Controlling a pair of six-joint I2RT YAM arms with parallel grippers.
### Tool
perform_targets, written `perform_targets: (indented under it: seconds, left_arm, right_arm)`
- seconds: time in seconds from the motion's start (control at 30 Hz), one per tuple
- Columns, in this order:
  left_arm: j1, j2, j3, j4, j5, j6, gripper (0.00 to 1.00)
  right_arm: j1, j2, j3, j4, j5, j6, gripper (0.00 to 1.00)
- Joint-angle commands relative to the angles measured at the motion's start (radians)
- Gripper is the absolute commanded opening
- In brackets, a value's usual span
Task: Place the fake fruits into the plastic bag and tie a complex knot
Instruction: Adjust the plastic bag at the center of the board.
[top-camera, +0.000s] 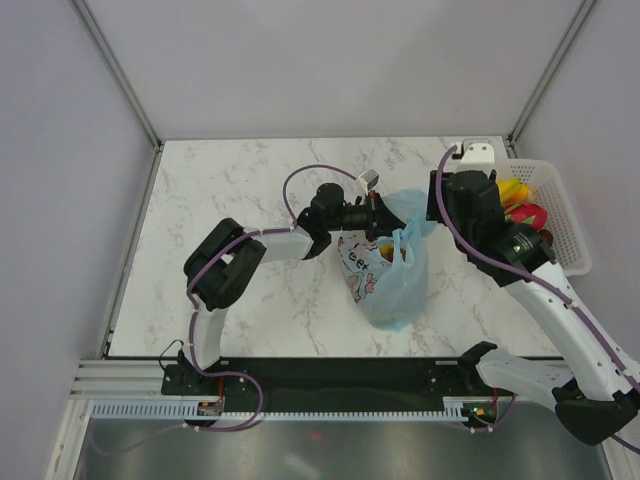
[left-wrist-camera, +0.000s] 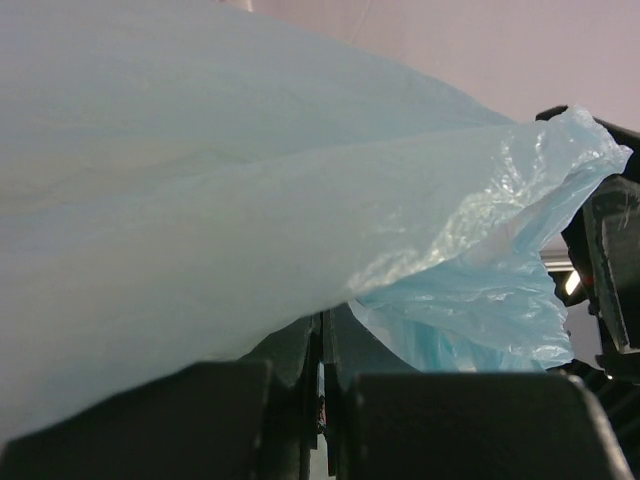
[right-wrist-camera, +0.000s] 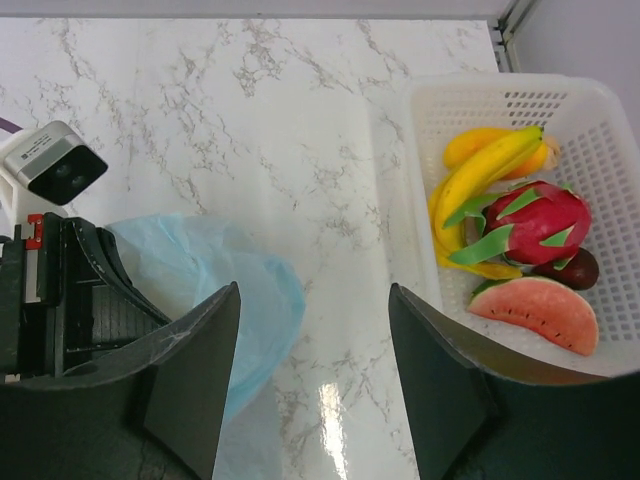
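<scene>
The left gripper (left-wrist-camera: 322, 350) is clenched on the top edge of the light-blue plastic bag (top-camera: 395, 285), which sits on the marble table (top-camera: 240, 180). The right gripper (right-wrist-camera: 315, 330) hangs released and empty just beside the bag. At the bag's 2 o'clock, a white mesh basket (right-wrist-camera: 420, 150) holds bananas (right-wrist-camera: 490, 165), a dragon fruit (right-wrist-camera: 540, 212), a red slice (right-wrist-camera: 535, 312) and a dark ball (right-wrist-camera: 572, 268).

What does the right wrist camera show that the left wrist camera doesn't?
Only right wrist: the white basket holding bananas, dragon fruit and a red slice, and the marble table. Only left wrist: a close-up of the shut left gripper pinching the film. Both: the light-blue plastic bag and both grippers.
</scene>
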Motion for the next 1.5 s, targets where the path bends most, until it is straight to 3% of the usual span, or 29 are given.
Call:
perform_targets:
  seconds: [0.0, 0.17, 0.6, 1.0, 1.27, 1.47]
  left_arm:
    - [0.005, -0.029, 0.027, 0.011, 0.025, 0.050, 0.02]
    - [0.008, -0.033, 0.027, -0.001, 0.025, 0.063, 0.02]
    - [0.013, -0.047, 0.027, -0.026, 0.024, 0.084, 0.02]
    - [0.019, -0.060, 0.033, -0.053, 0.028, 0.104, 0.02]
    - [0.021, -0.060, 0.038, -0.053, 0.041, 0.100, 0.02]
    - [0.019, -0.063, 0.058, -0.067, 0.067, 0.092, 0.02]
  right_arm:
    - [-0.072, 0.004, -0.010, 0.102, -0.142, -0.013, 0.69]
    - [-0.123, 0.038, -0.027, 0.152, -0.280, -0.018, 0.66]
    - [-0.129, 0.009, -0.116, 0.171, -0.429, -0.030, 0.31]
    - [-0.129, -0.020, -0.147, 0.172, -0.529, -0.009, 0.25]
    - [-0.131, -0.030, -0.154, 0.151, -0.432, 0.002, 0.30]
    - [-0.135, -0.022, -0.173, 0.174, -0.491, 0.044, 0.22]
